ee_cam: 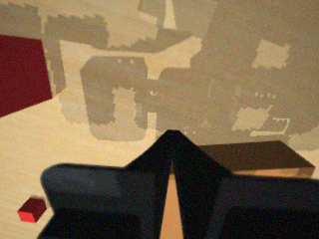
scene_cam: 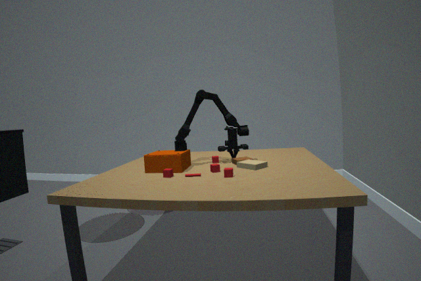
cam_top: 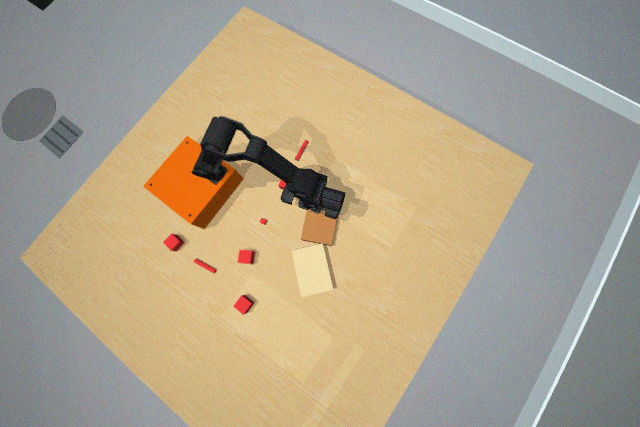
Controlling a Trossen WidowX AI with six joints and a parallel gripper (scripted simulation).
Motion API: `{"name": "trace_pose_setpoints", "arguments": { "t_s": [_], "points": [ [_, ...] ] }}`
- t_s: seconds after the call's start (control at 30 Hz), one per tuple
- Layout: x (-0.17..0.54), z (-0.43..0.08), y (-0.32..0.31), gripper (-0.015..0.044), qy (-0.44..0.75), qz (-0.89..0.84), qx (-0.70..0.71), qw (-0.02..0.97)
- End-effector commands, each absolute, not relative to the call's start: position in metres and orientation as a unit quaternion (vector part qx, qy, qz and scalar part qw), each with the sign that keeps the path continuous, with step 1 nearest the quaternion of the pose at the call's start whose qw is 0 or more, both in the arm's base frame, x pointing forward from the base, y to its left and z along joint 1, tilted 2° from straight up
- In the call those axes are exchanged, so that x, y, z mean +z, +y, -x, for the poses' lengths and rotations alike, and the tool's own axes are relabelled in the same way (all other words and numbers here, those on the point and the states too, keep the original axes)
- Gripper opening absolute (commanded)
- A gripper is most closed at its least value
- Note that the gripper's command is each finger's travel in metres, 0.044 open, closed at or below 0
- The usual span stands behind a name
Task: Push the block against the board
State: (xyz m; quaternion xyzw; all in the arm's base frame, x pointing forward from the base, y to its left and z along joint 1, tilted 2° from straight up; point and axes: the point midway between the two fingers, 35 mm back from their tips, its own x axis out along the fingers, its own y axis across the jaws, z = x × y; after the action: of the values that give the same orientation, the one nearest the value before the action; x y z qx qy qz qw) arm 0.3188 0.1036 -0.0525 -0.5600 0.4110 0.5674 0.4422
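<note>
Right now, one square block (cam_top: 318,229) (scene_cam: 242,159) (ee_cam: 254,155) is lying flat on the pale wooden table (cam_top: 439,195) (scene_cam: 207,204), its flat brown top looking smooth. Seen from above, one cream board (cam_top: 314,270) (scene_cam: 252,164), a plain rectangular slab, is sitting at the block's six o'clock. The two facing sides are running at an angle, so one whole side isn't meeting the board; I can't tell whether they're touching at a corner.

At the block's twelve o'clock, the dark gripper (cam_top: 316,210) (scene_cam: 233,156) (ee_cam: 172,135) is pointing down beside it, its fingers pressed together with nothing between them. I can't tell whether they're touching the block.

Farther out, I'm counting five red cubes, four larger and one tiny. The tiny cube (cam_top: 263,221) (ee_cam: 31,209) is lying at nine; one partly hidden cube (cam_top: 282,184) (scene_cam: 215,159) is at eleven, and the others are spreading between seven and nine. Two slim red sticks are lying apart, one stick (cam_top: 301,150) near twelve, the other stick (cam_top: 205,265) (scene_cam: 193,175) at eight. One orange box (cam_top: 186,182) (scene_cam: 166,162) is standing at ten, the black arm (cam_top: 276,164) (scene_cam: 193,112) rising from its top.
</note>
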Motion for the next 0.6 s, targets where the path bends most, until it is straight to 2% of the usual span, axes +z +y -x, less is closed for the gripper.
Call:
{"name": "trace_pose_setpoints", "arguments": {
  "t_s": [0.0, 0.57],
  "points": [
    [-0.054, -0.321, 0.096, 0.0, 0.415, 0.561, 0.565, 0.441],
    [-0.054, -0.329, 0.082, 0.0, 0.415, 0.562, 0.564, 0.44]
  ]
}}
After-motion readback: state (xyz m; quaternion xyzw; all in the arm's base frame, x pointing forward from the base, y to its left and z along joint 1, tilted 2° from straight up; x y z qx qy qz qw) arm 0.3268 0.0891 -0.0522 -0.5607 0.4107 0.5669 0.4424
